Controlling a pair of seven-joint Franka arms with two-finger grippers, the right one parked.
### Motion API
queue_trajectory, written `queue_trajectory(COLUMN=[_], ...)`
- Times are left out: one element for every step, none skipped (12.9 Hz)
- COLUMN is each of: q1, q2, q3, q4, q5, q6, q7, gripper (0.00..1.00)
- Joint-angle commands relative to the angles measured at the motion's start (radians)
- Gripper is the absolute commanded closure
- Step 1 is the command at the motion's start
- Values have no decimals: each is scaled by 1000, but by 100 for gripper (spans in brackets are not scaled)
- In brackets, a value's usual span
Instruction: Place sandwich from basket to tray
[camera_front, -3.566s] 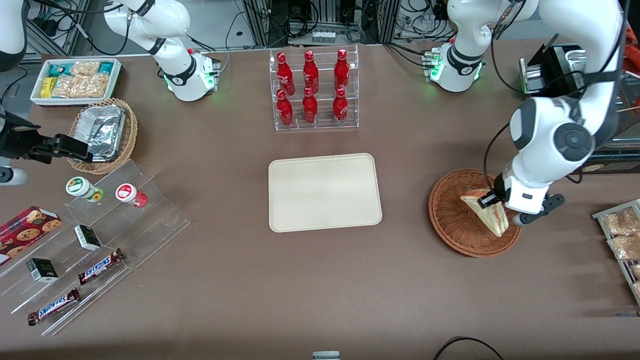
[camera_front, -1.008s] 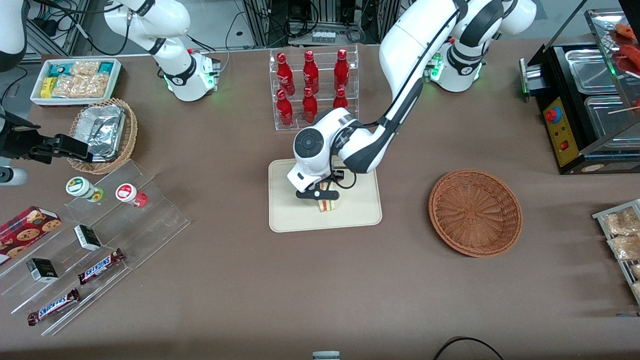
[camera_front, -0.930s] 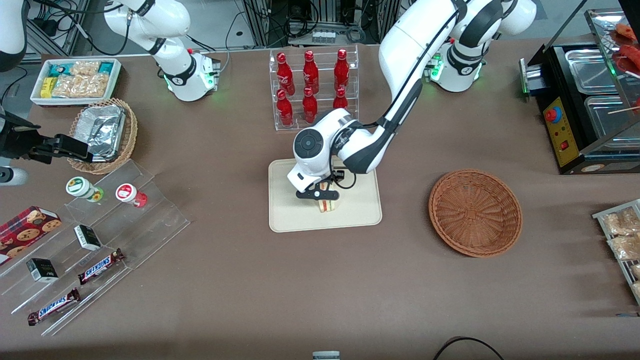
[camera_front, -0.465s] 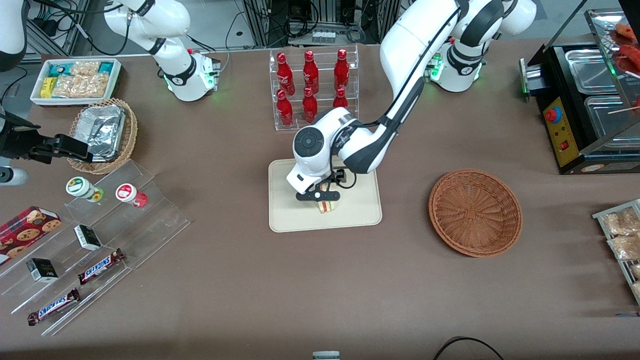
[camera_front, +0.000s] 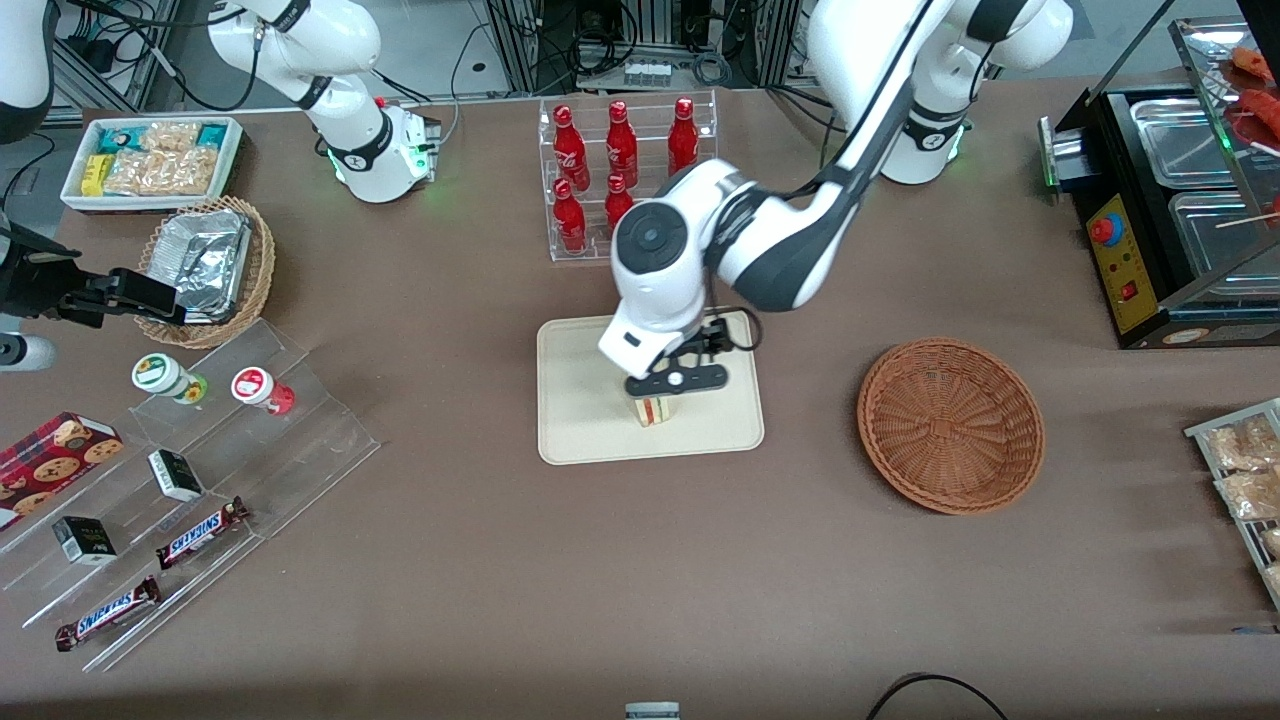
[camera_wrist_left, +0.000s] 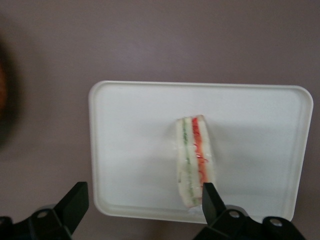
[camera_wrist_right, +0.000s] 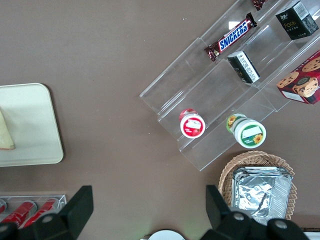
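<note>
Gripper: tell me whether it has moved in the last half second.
Yes. The gripper has risen, open, off the sandwich, which stands on the tray; the arm now covers more of the bottle rack.

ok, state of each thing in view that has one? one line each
sandwich: standing on edge on the tray, released
tray: holds only the sandwich
basket: empty
claw: open, above the sandwich, not touching it
foil container: crumpled, in the tan basket

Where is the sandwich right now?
The sandwich stands on edge on the tray, directly beneath the open gripper hovering above it; the basket sits beside the tray.
</note>
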Motion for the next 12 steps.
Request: queue_trajectory(q1=[-5,-5,-7,-7,-7,-7,-7,-7,-7,-7,-7,-7], q2=[-129,-181,-230,-279,-321,-348,-362,-382,-401,-421,-439,-453], q3=[68,114,151,183,212,245,275,315,349,387,423,458], q4=[-63,-101,-143,-183,-217,-229,-229,-226,-226,-226,-226,-226], q5=[-4,-21,-47,-52,-52,-52,-53,-55,-55,-55,-55,-55], q6=[-71,-76,-79,-79,-86,-108,-135,-166,-184,-197,-215,-235], q7=[43,103,158,213,261,304,361,423,468,514,568,626], gripper=[0,0,0,0,0,0,0,0,0,0,0,0])
